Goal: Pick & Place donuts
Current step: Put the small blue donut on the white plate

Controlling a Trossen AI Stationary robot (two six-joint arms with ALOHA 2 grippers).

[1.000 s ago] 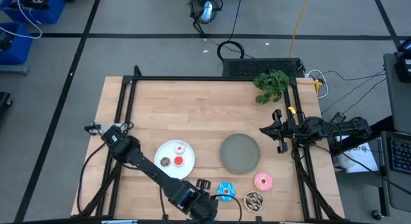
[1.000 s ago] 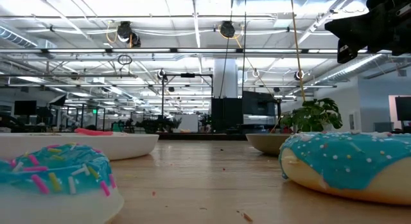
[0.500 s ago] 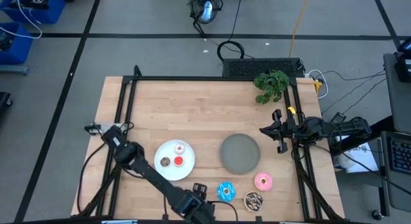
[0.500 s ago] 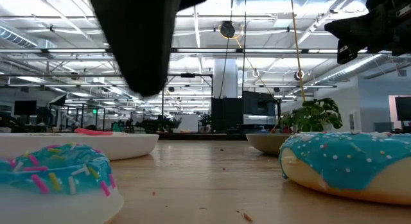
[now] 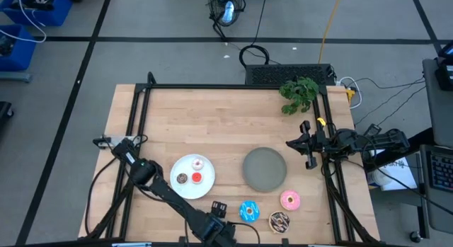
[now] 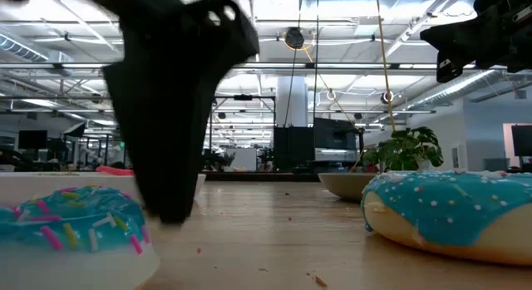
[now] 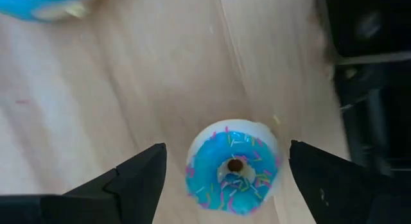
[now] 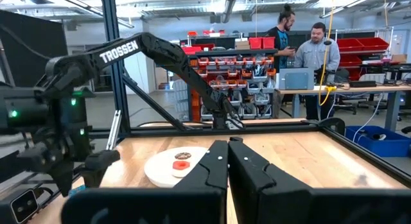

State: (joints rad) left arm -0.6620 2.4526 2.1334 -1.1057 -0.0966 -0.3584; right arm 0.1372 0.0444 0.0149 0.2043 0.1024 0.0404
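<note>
A tiny blue donut (image 7: 234, 167) with coloured sprinkles lies flat on the wood near the table's front edge. My left gripper (image 7: 226, 153) points down over it, open, with one finger on each side of the donut and apart from it. In the low view one dark finger (image 6: 174, 132) stands just beside this donut (image 6: 75, 232). The larger blue donut (image 5: 248, 211) lies to its right, then the pink donut (image 5: 289, 199) and the brown sprinkled donut (image 5: 279, 220). My right gripper (image 8: 228, 166) rests shut at the table's right edge.
A white plate (image 5: 185, 165) holds three tiny donuts: whitish-pink (image 5: 199, 163), brown (image 5: 182, 178) and red (image 5: 197, 178). A grey plate (image 5: 265, 168) lies to its right. A green plant (image 5: 299, 93) sits at the far right corner. Two people stand in the room beyond the table.
My left gripper has come down toward the table and shifted a little toward the table's left edge, away from the larger blue donut. Its finger has entered the low view from above and now stands beside the tiny blue donut. The donuts have not moved.
</note>
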